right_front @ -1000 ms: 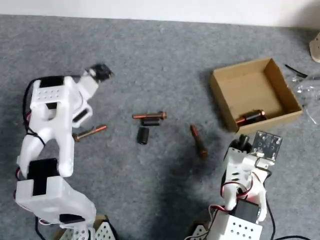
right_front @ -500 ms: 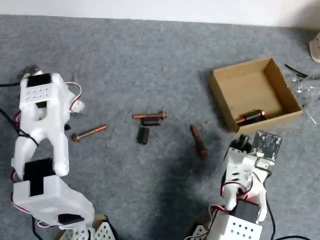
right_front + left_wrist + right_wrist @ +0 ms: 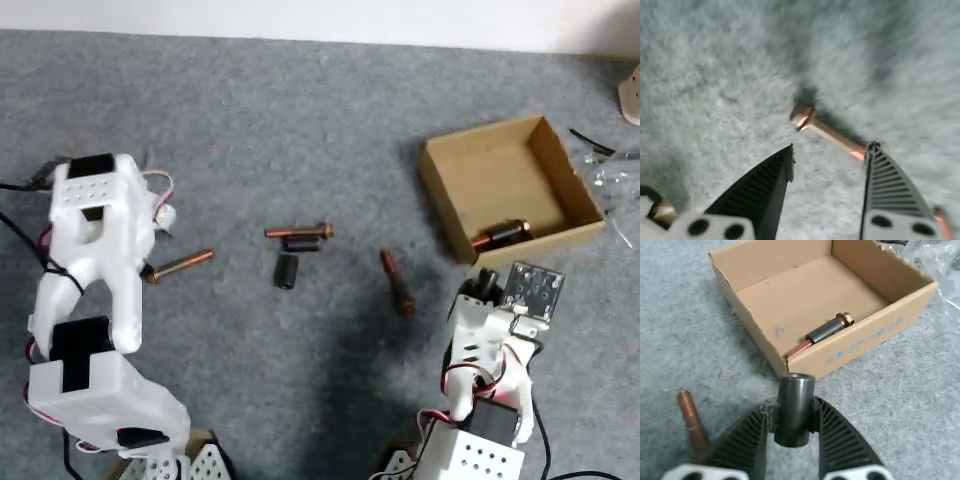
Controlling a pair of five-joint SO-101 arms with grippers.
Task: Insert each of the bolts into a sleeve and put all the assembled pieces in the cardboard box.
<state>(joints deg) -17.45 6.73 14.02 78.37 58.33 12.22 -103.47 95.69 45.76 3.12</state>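
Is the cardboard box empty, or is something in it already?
Not empty. One bolt with a sleeve on it lies inside the cardboard box, against one wall.

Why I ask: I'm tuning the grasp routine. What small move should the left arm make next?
Probably lower the left gripper and close on the bolt: its fingers are open, the bolt lies loose on the carpet just past their tips, and the right gripper holds a sleeve.

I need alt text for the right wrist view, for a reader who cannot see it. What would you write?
The right gripper grips a black sleeve between its fingers. Beyond it, an open cardboard box holds one assembled piece; a loose bolt lies beside the gripper on the grey carpet.
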